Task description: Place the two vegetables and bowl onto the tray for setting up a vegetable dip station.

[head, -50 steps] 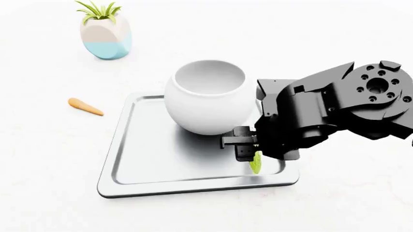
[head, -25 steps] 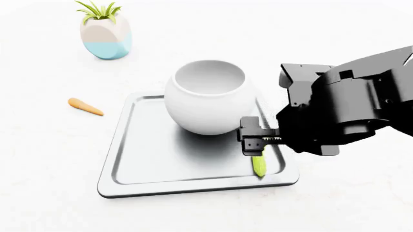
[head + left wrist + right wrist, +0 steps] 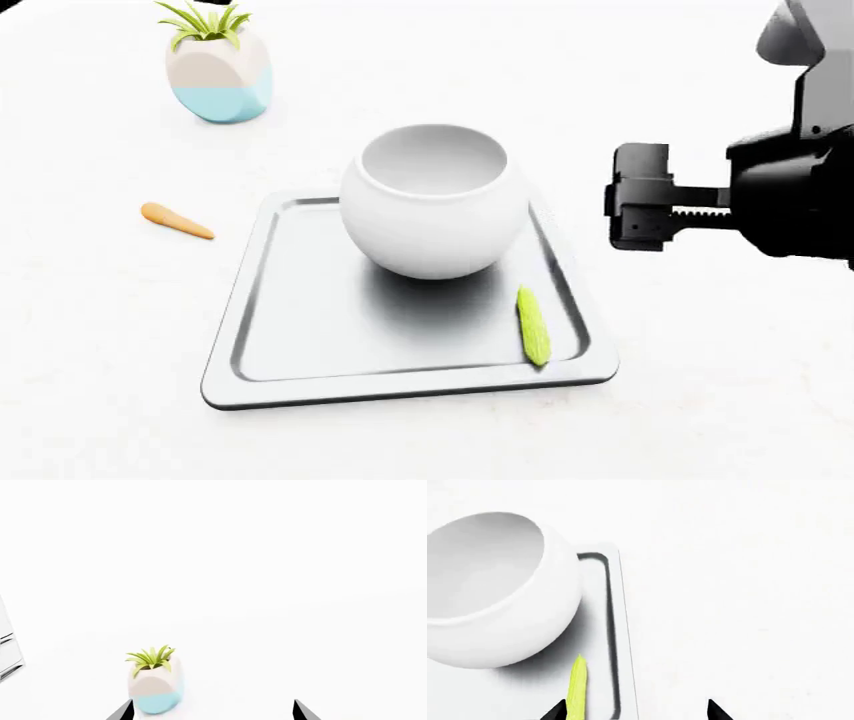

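The white bowl (image 3: 430, 198) stands on the back half of the silver tray (image 3: 287, 360). The yellow-green cucumber-like piece (image 3: 534, 326) lies flat on the tray near its right rim, free of any gripper. The orange carrot (image 3: 176, 221) lies on the table left of the tray. My right gripper (image 3: 630, 210) hangs open and empty above the table, up and to the right of the tray. Its wrist view shows the bowl (image 3: 490, 590), the green piece (image 3: 577, 685) and the tray rim (image 3: 614, 630) below its spread fingertips (image 3: 717, 711). My left gripper (image 3: 212, 711) is open over bare table.
A white-and-blue pot with a green plant (image 3: 218, 62) stands at the back left of the table; the left wrist view shows the pot (image 3: 155, 685) close to one fingertip. White table surface surrounds the tray.
My right gripper let go of the yellow-green piece, which now lies on the tray. The gripper has risen and pulled back to the right, away from the tray.
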